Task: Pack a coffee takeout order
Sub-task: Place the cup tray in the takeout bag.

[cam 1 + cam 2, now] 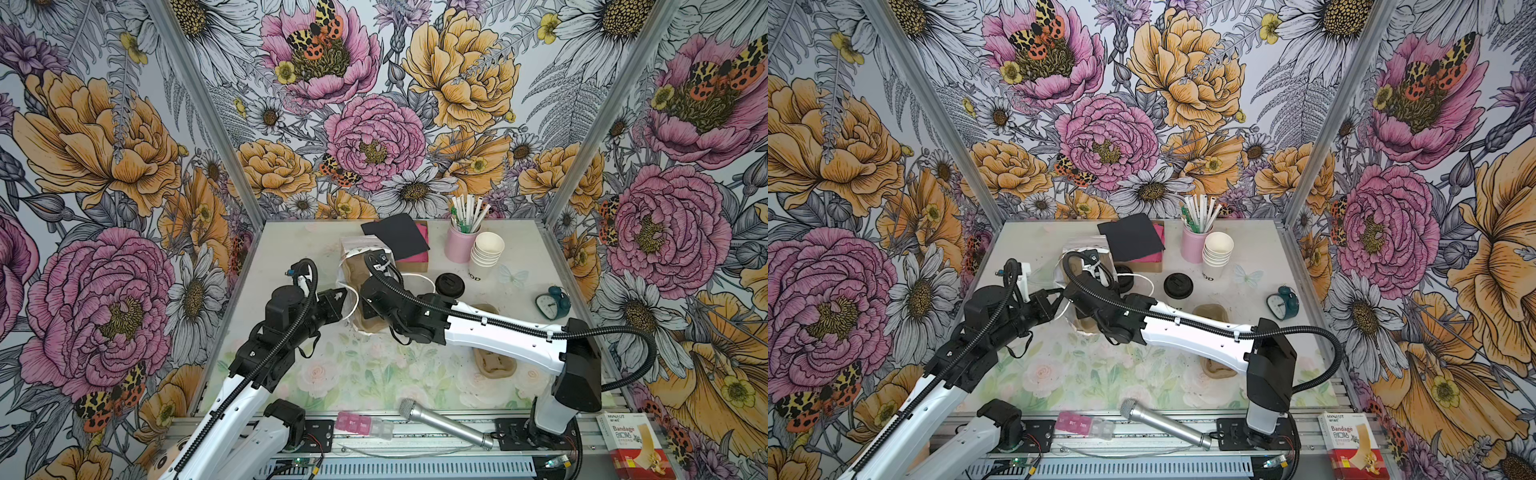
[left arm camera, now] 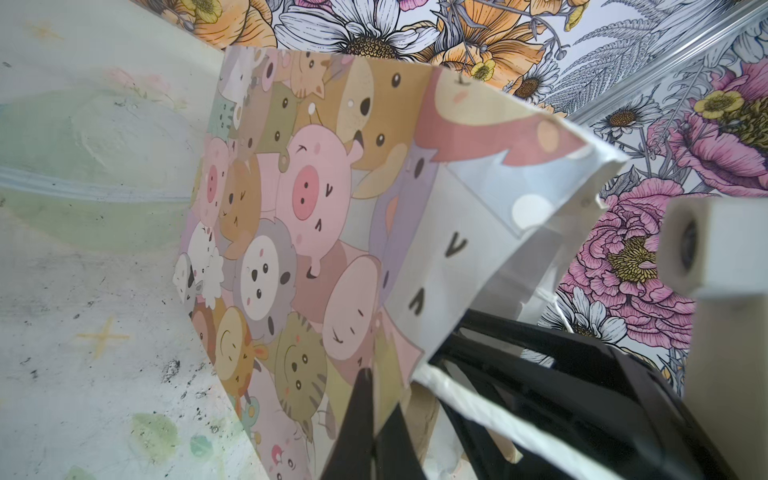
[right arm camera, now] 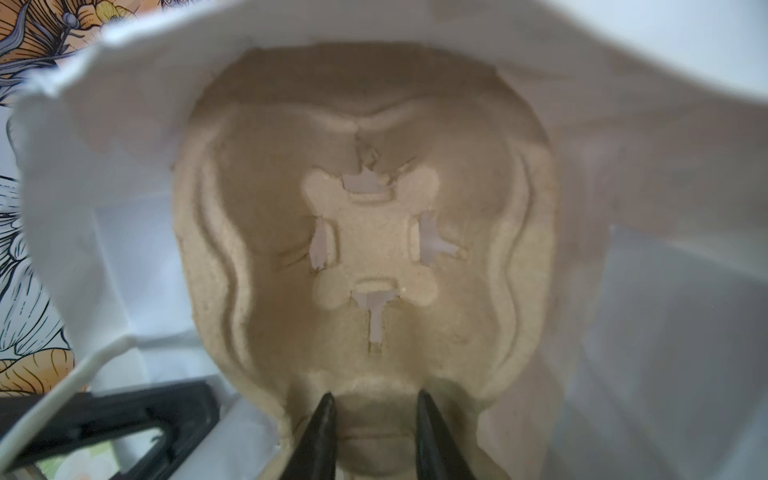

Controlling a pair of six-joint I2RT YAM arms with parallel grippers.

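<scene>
The white paper cup (image 1: 1173,302) stands on the table wearing its black lid (image 1: 450,286), just right of the bag and behind my right forearm. The black napkin (image 1: 395,237) lies on a pink stack at the back. A cartoon-animal paper bag (image 2: 291,208) stands upright with its mouth open at the top. My left gripper (image 2: 380,388) is shut on the edge of the bag's mouth. My right gripper (image 3: 375,395) reaches into the bag, fingers apart at the middle of a brown pulp cup carrier (image 3: 374,228) that fills the bag's inside.
A stack of lidless white cups (image 1: 486,253) and a pink holder of straws (image 1: 461,243) stand at the back right. A teal alarm clock (image 1: 550,303) sits at the right. Another pulp carrier (image 1: 496,359) lies under my right arm. A microphone (image 1: 444,424) rests on the front rail.
</scene>
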